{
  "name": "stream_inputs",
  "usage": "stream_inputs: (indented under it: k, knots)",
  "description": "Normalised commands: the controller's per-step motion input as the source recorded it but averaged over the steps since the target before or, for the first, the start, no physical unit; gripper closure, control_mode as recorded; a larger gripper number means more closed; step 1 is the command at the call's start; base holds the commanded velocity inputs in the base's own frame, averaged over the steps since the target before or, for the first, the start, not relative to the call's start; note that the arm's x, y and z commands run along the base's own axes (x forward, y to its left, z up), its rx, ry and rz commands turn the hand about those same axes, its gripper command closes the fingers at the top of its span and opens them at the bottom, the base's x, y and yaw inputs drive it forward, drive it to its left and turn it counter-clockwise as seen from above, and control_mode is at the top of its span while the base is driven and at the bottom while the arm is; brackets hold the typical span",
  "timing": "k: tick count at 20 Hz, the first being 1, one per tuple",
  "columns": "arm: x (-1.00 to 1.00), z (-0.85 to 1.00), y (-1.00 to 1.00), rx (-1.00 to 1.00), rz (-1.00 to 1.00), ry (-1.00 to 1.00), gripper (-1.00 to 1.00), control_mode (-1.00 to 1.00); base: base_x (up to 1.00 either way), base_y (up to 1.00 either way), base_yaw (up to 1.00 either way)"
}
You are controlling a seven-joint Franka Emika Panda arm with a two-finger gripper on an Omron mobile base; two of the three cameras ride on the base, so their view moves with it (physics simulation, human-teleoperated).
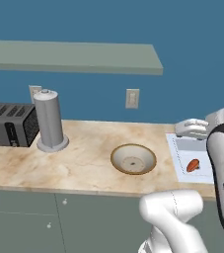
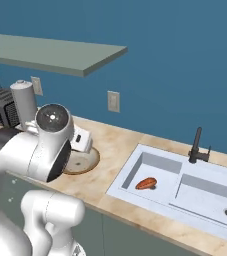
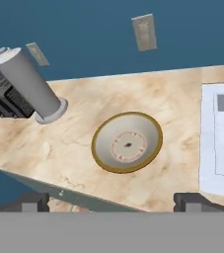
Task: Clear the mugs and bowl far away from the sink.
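Bowl (image 3: 127,142) below my gripper (image 3: 111,200), jaws spread wide.
Bare counter (image 3: 74,143) rings it; sink (image 3: 217,143) edge near.

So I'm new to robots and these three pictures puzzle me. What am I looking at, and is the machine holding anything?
It is a white robot arm on a driving base in a simulated kitchen. Two pictures come from cameras on the base, behind the arm to its left and right; the third looks along the hand. On the marbled beige counter sits a wide shallow cream bowl with a tan rim, beside a grey cylindrical canister and a black toaster. The pale double-basin sink with its black faucet holds a small orange-red item. The jaws are open, holding nothing.
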Motion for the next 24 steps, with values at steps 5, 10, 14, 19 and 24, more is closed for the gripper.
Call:
stream_inputs:
  k: [5,10,14,19,24]
  knots:
    - [0.44,-0.25,0.00,0.12,-0.02,0.26,-1.00,-1.00,0.00,0.00,0.00]
    - [0.45,-0.39,0.00,0.15,-0.04,0.37,-1.00,-1.00,0.00,0.00,0.00]
    - [0.26,-0.46,-0.04,0.17,0.00,0.26,-1.00,-1.00,0.00,0.00,0.00]
    - [0.14,-0.44,-0.02,0.12,0.00,0.08,-1.00,-1.00,0.00,0.00,0.00]
    - [0.02,-0.37,0.00,0.04,0.00,0.00,-1.00,-1.00,0.00,0.00,0.00]
